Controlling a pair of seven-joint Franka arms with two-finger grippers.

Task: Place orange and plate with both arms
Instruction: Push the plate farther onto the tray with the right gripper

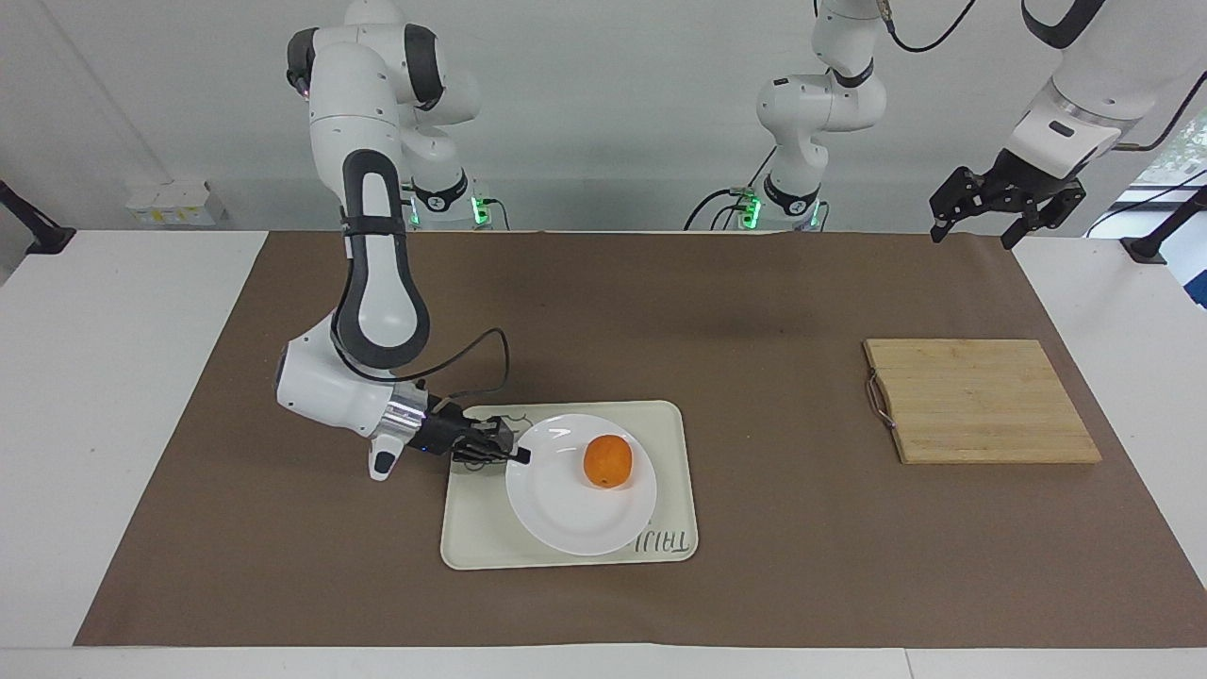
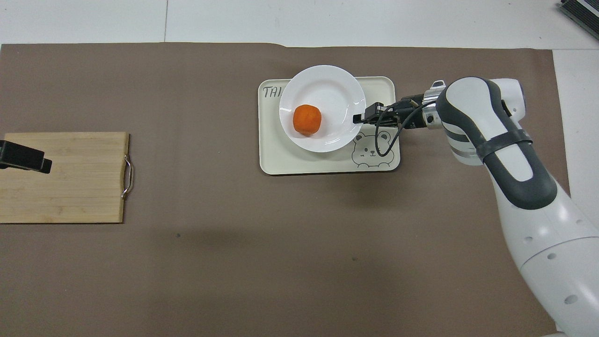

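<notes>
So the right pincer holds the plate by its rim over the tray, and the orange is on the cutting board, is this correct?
Not quite. The orange is on the plate, not on the cutting board, as the facing view shows. The rest holds: the right pincer grips the plate's rim over the tray.

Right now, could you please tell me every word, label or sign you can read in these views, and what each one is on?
"TAIJI": on the cream tray, read in the facing view; the plate covers the tray's remaining lettering.
"TAI": the same word in the overhead view, cut off by the plate.
A bear drawing, with no words, is on the tray near the right gripper.
No other text is readable.
</notes>
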